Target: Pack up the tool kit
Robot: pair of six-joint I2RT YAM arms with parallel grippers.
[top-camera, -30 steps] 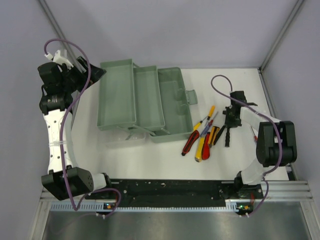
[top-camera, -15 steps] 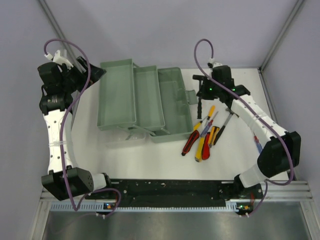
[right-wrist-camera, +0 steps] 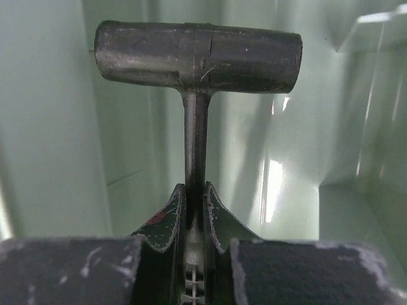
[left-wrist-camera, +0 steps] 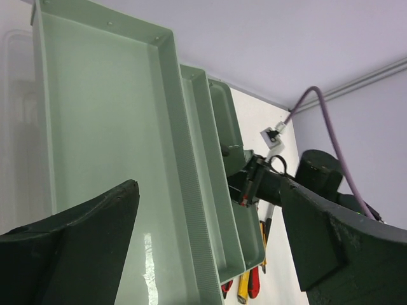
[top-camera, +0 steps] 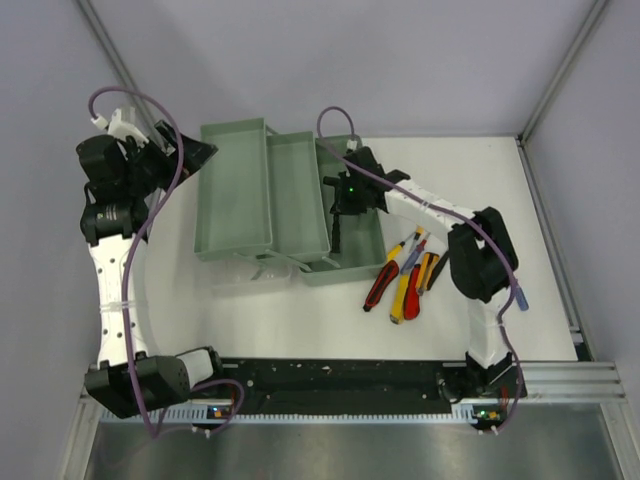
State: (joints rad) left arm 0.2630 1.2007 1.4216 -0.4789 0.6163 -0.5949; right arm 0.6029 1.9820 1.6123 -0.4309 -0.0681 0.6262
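Note:
The grey-green toolbox (top-camera: pixel 235 190) lies open, its tiered trays fanned out to the left. My right gripper (top-camera: pixel 341 208) hangs over the deep base compartment (top-camera: pixel 358 170), shut on the thin shaft of the black hammer (top-camera: pixel 337 238). In the right wrist view the hammer (right-wrist-camera: pixel 197 57) points away from the gripper (right-wrist-camera: pixel 194 203), head crosswise, with the green box wall (right-wrist-camera: pixel 57 127) behind. My left gripper (top-camera: pixel 196 150) stands open at the far left corner of the box, nothing between its fingers (left-wrist-camera: pixel 70 254). It looks along the wide left tray (left-wrist-camera: pixel 102 127).
Right of the box, loose tools lie together on the white table: red-handled pliers (top-camera: pixel 381 287), a yellow-handled screwdriver (top-camera: pixel 404 298), a red-handled one (top-camera: pixel 414 287) and a blue-handled one (top-camera: pixel 409 262). The right arm's elbow (top-camera: pixel 480 262) is just past them. Grey walls enclose the table.
My right arm has swung left with the hammer, from the table's right side to above the toolbox's base compartment. The left arm has barely shifted.

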